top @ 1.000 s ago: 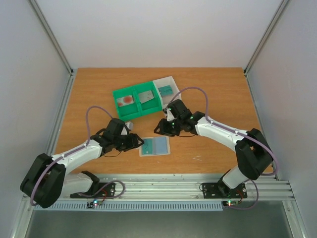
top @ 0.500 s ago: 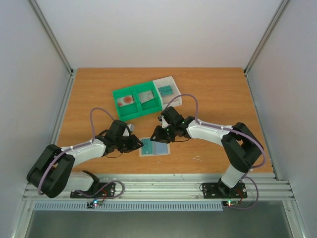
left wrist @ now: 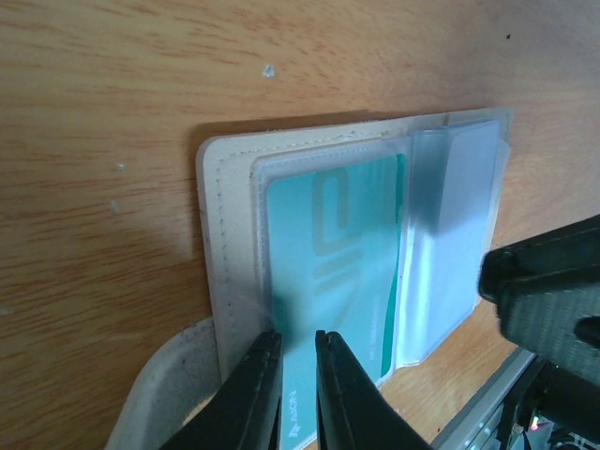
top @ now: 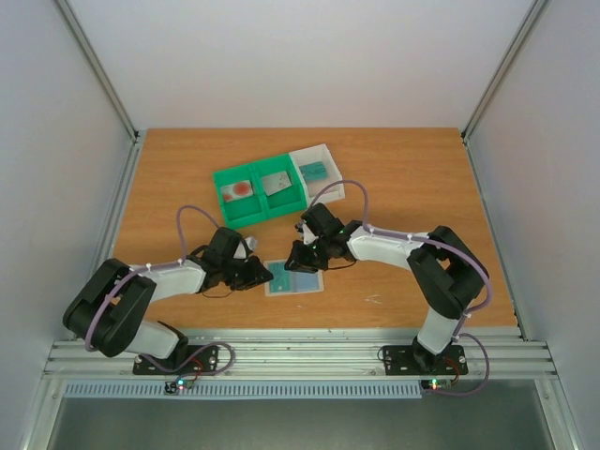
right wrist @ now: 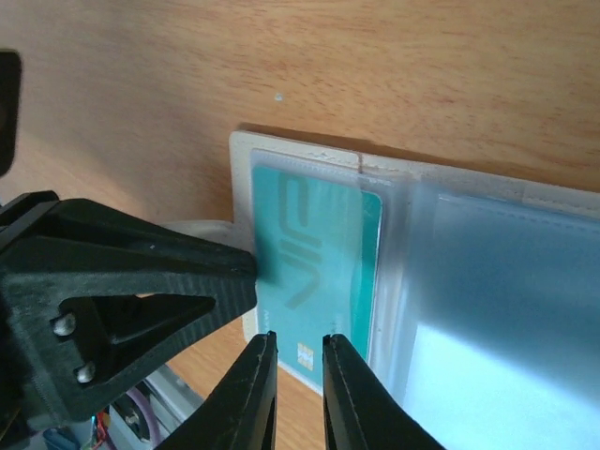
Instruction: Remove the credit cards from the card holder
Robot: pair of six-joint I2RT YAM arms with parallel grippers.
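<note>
From above, the card holder lies opened flat on the table, towards its near edge; the left gripper is at the holder's left short edge and the right gripper at its far long edge, both low over it; beyond the holder stands the green tray, a white card with a red circle in one compartment and a grey card in the other; just right of that tray is the white tray with a teal card in it.

In the left wrist view, the holder shows a beige stitched border and a teal card in the holder under a clear sleeve; the left gripper's fingers are drawn close together, leaving only a narrow slit; the near edge of that card shows in the slit, by the holder's pale tab; whether they pinch it or only stand over it I cannot tell.

In the right wrist view, the right gripper's fingers are likewise nearly together, the same card's near corner showing in the gap; whether they grip it cannot be told; the left gripper's black finger reaches the holder's edge from the left.
</note>
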